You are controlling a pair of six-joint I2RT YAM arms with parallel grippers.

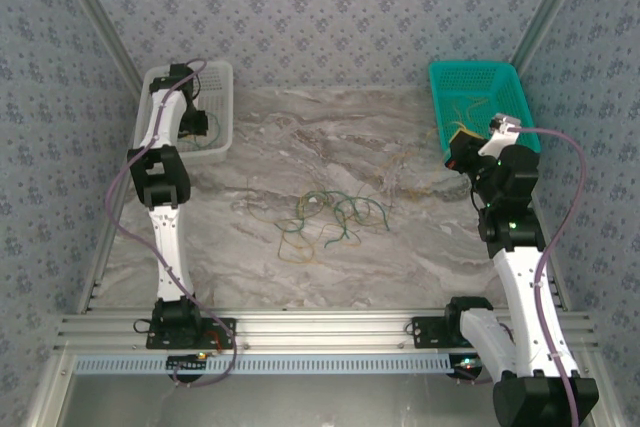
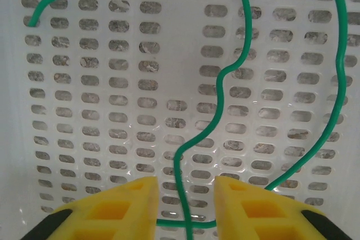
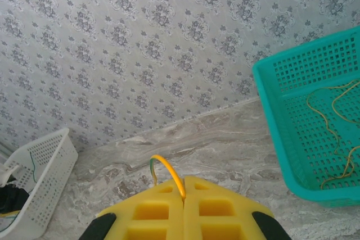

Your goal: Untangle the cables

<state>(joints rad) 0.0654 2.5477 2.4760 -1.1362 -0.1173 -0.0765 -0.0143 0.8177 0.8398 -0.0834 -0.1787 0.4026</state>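
Left gripper [image 2: 184,188]: spread, straddled green cable [image 2: 224,85] over white basket [image 2: 84,88].
Right gripper [image 3: 184,186]: pinched yellow cable [image 3: 169,167], far right.

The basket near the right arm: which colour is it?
The basket is teal, best in right wrist view.

The worktop [image 1: 400,247] is grey-beige marble with darker veins, and the walls [image 1: 330,7] are pale grey-blue with a repeating floral motif. The white basket [image 1: 218,97] has slotted holes, the teal basket [image 1: 480,82] a square grid. The cables [image 1: 345,215] are dark green and yellow; the left end effector [image 2: 184,206] and right end effector [image 3: 184,195] are yellow with black backs.
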